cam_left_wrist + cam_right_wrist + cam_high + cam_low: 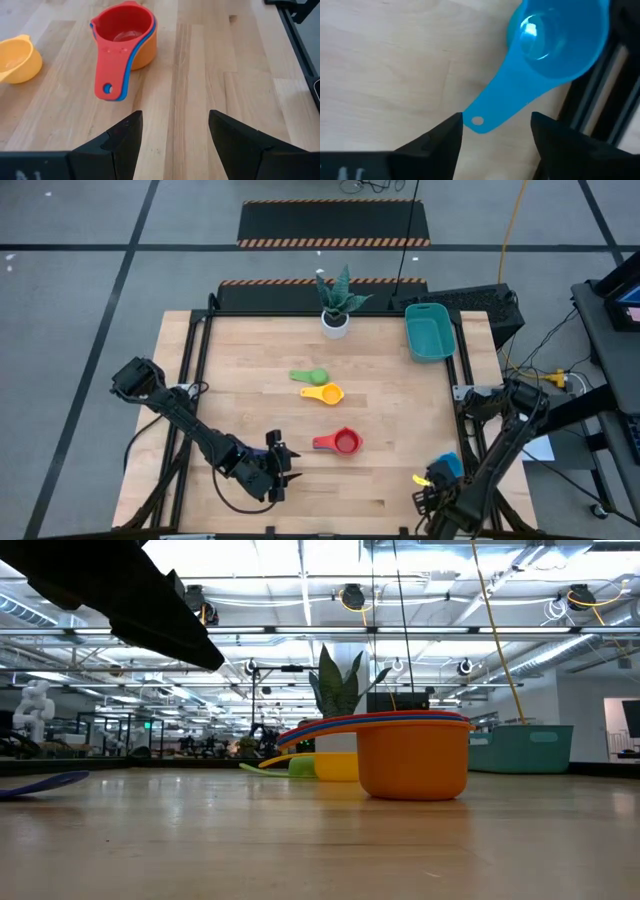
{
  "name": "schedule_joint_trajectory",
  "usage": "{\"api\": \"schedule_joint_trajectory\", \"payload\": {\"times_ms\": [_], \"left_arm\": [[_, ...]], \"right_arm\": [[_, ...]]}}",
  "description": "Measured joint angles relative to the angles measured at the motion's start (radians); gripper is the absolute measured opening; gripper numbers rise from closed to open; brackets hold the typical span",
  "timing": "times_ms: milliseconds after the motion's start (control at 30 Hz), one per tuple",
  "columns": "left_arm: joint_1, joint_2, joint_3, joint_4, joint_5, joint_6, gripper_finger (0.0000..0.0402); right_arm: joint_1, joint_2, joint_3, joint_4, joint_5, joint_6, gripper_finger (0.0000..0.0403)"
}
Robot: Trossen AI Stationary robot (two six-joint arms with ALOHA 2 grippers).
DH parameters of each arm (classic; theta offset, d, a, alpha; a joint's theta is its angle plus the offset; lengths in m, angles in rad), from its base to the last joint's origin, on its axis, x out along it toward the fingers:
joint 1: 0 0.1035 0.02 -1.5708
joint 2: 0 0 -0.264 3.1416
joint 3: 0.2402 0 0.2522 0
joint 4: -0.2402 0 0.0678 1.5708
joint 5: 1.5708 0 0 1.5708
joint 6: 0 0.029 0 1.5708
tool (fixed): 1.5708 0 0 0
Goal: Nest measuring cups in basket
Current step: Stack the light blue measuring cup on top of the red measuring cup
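1. My left gripper: near edge of the table, at about 7 o'clock from its centre. Fingers spread, nothing between them, bare wood below.

2. My right gripper: near right corner, about 5 o'clock. Jaws parted, grasping nothing; the handle end of the light blue cup lies in the gap between the fingers, and I cannot tell whether it touches either one.

3. Light blue cup, as seen from above: at the right edge by my right gripper, bowl at 12 o'clock from the handle, partly over the table's dark side rail. A small yellow piece sits just beside it; what it is, I cannot tell.

4. Red stack: red cup nested in a blue one, both in an orange one, handles aligned. It stands at 2 o'clock from my left gripper, near the table's centre.

5. Yellow cup: at 11 o'clock from the stack, apart from it, upright, empty.

6. Green cup: just beyond the yellow cup, close beside it.

7. Plant: in a white pot at the far edge, 12 o'clock.

8. Basket: teal, far right corner, about 2 o'clock, well apart from every cup. Nothing shows inside it.
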Motion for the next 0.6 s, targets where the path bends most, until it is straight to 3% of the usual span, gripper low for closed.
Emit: {"api": "schedule_joint_trajectory", "payload": {"times_ms": [333,600], "left_arm": [[0.000,0.000,0.000,0.000,0.000,0.020,0.0230],[0.000,0.000,0.000,-0.001,-0.007,0.026,0.0230]], "right_arm": [[-0.001,0.000,-0.122,0.187,-0.050,0.002,0.0242],[-0.001,0.000,-0.133,0.193,-0.052,-0.014,0.0242]]}}
